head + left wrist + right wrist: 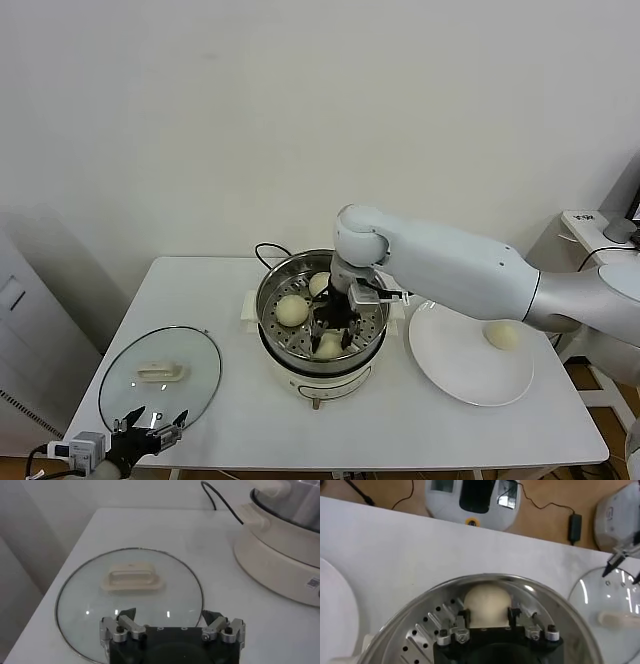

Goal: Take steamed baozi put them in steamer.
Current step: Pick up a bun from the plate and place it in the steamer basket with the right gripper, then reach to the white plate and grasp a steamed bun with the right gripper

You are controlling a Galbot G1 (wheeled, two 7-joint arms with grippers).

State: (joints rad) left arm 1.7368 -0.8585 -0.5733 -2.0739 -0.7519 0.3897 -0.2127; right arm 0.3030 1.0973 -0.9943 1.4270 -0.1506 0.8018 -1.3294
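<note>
Steel gleams round the steamer (pixel 272 300), which stands at the middle of the table (pixel 200 290). The right gripper (pixel 331 335) is low inside it, over a baozi (pixel 486 602) near the front wall. To finish this release well, the fingers should spread fully and then rise straight, so the soft bun is not dragged. The claw looks partly spread, its fingers (pixel 464 619) beside the bun's flanks; whether they touch it cannot be told. Two buns (pixel 291 309) lie deeper in the basket, and one (pixel 502 336) waits on the plate (pixel 450 370) by the right edge. The left gripper (pixel 171 630) hangs spread and empty at the front-left corner, near the glass lid (pixel 90 610).
</note>
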